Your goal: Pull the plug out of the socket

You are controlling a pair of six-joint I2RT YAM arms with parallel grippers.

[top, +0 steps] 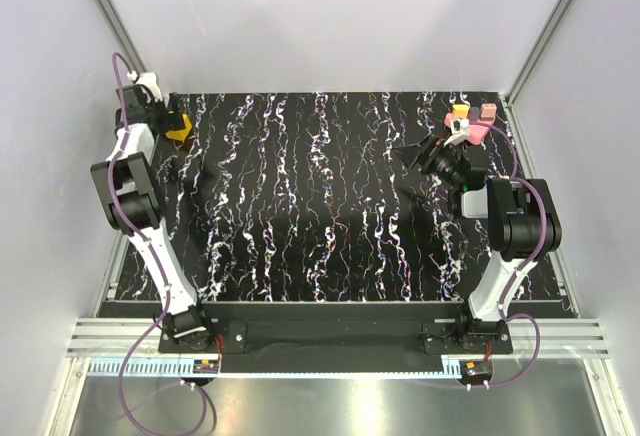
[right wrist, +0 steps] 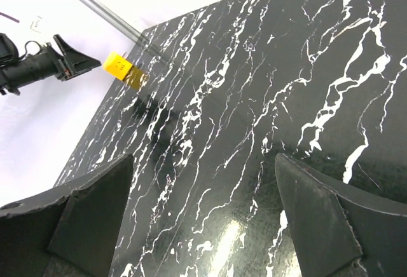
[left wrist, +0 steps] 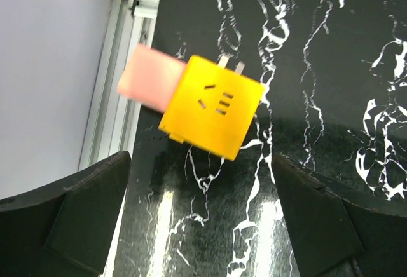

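Observation:
A yellow cube socket [left wrist: 213,107] with slots on its face lies on the black marbled table, and a pink plug [left wrist: 149,85] sits against its left side. Two metal prongs stick out at the socket's top edge. My left gripper [left wrist: 203,226] is open and empty, just short of the socket, with its fingers [left wrist: 82,207] spread wider than it. From above, the socket [top: 180,127] is at the table's far left by the left gripper [top: 160,116]. My right gripper [top: 415,154] is open and empty over the right side of the table. It sees the socket [right wrist: 119,66] far off.
A cluster of small yellow and pink pieces [top: 468,121] sits at the far right corner behind the right arm. The table's left rail [left wrist: 117,67] and the white wall run close beside the socket.

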